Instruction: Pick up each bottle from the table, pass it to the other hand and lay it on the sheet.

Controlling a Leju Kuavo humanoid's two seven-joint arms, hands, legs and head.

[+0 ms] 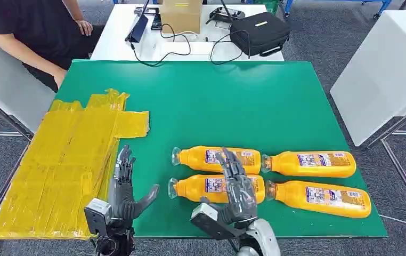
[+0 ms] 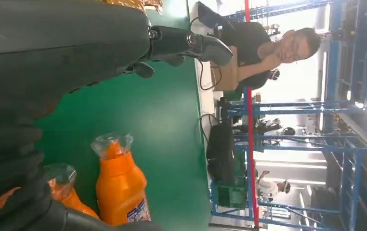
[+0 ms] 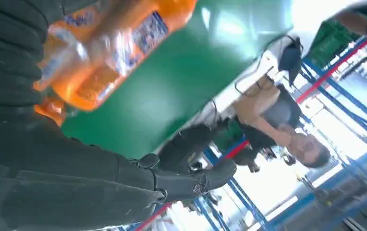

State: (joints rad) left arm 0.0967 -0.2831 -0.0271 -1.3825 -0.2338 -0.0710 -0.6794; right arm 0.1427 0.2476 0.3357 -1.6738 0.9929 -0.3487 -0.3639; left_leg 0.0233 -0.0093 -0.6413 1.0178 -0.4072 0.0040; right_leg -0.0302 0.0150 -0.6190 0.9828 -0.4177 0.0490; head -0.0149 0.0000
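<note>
My right hand hovers, fingers spread, over the nearest of four lying orange plastic juice bottles on the green bench. My left hand waits with fingers apart, beside the crinkled yellow sheet. Best wrap the body's middle.

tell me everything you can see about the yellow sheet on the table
The yellow sheet lies flat on the left part of the green table, reaching its left and near edges. It looks like thin, glossy plastic in overlapping strips, crinkled at its far end. No bottle lies on it. The left hand hovers open at its right edge.
</note>
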